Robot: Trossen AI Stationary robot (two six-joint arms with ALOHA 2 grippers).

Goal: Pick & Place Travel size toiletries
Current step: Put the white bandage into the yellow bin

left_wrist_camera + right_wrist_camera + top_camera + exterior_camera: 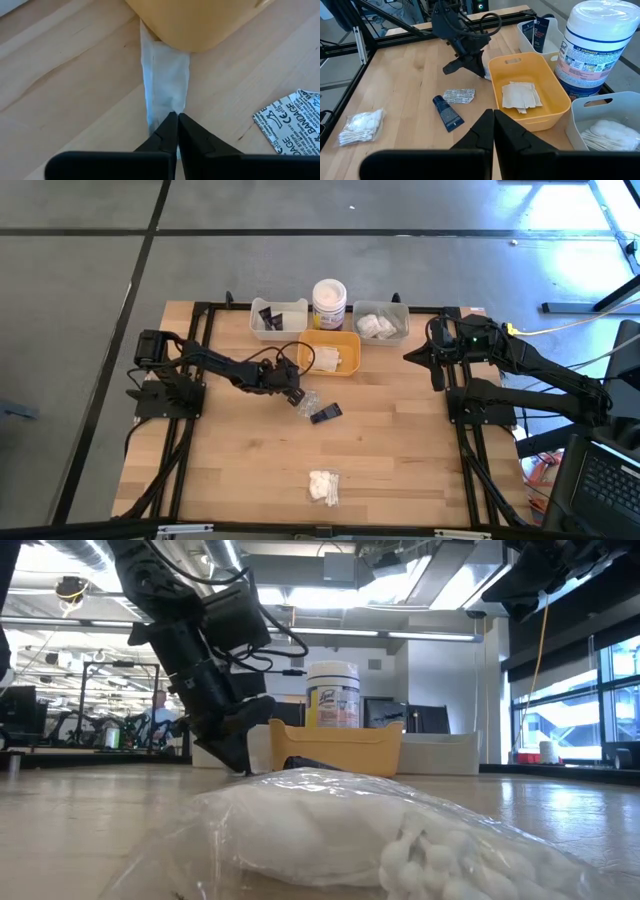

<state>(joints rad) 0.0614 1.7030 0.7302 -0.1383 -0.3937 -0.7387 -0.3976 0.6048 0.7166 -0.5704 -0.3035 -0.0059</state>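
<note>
Left jaws [177, 119] pinched together on the end of a thin white sachet [167, 80] lying flat on the table [400, 450], just beside the yellow tray [331, 352]. Right jaws [493, 116] closed on nothing, parked near the far right corner. Partly sorted: beige sachets already in the yellow tray. Left out on the wood: a printed bandage sachet [459, 96], a dark tube [447, 113], a crinkly clear bag of cotton swabs [324, 486].

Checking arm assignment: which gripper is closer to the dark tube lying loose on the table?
Left. The left gripper sits just beside the dark tube, by the yellow tray; the right gripper waits at the table's right edge.
</note>
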